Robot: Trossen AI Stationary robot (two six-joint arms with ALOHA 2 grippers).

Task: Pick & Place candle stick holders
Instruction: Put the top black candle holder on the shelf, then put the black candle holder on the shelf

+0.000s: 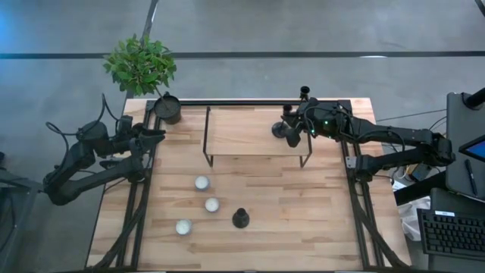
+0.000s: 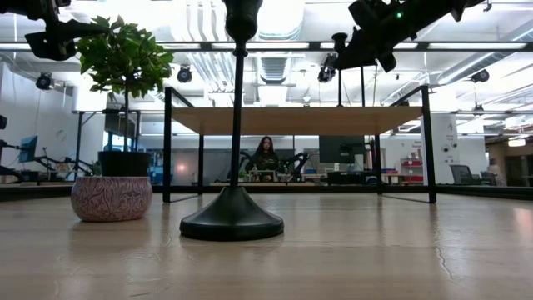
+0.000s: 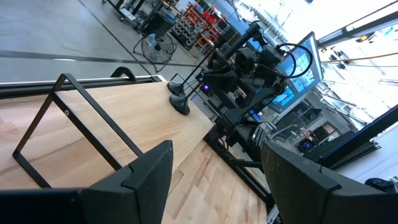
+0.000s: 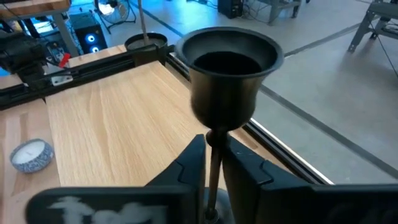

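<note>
Our right gripper (image 4: 213,163) pinches a candle stick holder (image 4: 227,81) by its stem, apparently seated on the raised shelf (image 1: 250,133); we should release gently, then back away from the stem. Left gripper (image 3: 214,171) waits spread.

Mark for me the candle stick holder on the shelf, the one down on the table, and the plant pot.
Shelf candle stick holder (image 4: 227,62): right wrist view, its cup.
Table candle stick holder (image 1: 240,219): high view, its base.
Plant pot (image 1: 168,108): high view, its rim.

Matte black candle stick holders (image 1: 240,218); pale wood table (image 1: 303,220); white tealights (image 1: 201,183); green plant (image 1: 140,64); black plant pot (image 2: 111,197).
</note>
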